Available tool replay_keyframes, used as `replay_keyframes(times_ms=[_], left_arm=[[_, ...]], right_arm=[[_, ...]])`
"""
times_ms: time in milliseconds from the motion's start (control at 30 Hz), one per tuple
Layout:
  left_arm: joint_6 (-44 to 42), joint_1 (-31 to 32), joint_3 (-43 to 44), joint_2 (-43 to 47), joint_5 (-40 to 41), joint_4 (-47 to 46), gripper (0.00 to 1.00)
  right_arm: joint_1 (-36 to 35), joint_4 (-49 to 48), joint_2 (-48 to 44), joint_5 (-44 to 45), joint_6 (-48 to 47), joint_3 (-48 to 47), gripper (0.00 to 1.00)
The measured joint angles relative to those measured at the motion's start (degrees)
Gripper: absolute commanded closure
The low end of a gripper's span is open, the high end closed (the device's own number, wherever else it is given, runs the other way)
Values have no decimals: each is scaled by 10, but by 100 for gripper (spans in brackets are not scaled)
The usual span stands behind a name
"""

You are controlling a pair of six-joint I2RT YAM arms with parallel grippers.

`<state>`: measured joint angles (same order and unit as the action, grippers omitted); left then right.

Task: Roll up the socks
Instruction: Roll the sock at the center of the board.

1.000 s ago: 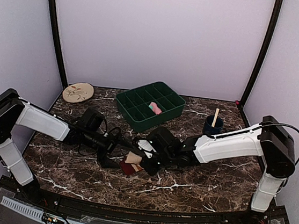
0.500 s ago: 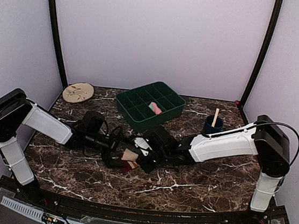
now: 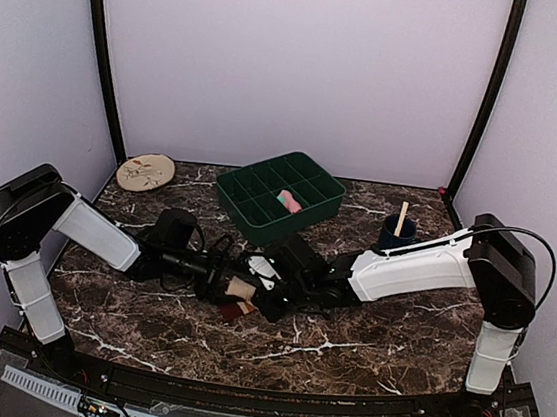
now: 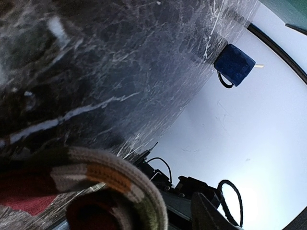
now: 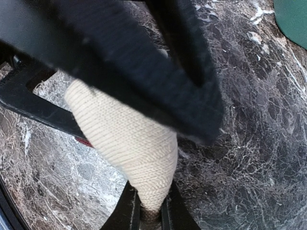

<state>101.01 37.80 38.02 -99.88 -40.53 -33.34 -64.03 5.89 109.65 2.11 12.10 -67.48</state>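
The beige striped sock (image 3: 240, 291) lies at the table's middle, its maroon part (image 3: 236, 310) on the marble. My right gripper (image 5: 151, 213) is shut on a beige fold of it (image 5: 129, 139), and in the top view that gripper (image 3: 267, 294) is at the sock's right. My left gripper (image 3: 222, 281) meets the sock from the left. In the left wrist view the rolled striped edge (image 4: 96, 175) fills the lower left, and one finger (image 4: 206, 215) stands apart from it, so the jaws are open round the roll. The pink sock (image 3: 288, 202) lies in the green tray (image 3: 230, 188).
A blue cup (image 3: 396, 234) holding a wooden stick stands at the back right, and shows in the left wrist view too (image 4: 234, 64). A round beige disc (image 3: 146, 171) lies at the back left. The green divided tray sits just behind the two grippers.
My left gripper has pushed right onto the sock and its jaws have narrowed. The right gripper has shifted slightly left with the sock still pinched.
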Motion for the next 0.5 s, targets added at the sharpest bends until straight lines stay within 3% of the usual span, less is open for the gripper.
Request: replay_keyframes(times_ms=[500], left_arm=[[5,-8,-9,-16,-8,-22,74]], right_arm=[[10,-1,0,-9,3,0,92]])
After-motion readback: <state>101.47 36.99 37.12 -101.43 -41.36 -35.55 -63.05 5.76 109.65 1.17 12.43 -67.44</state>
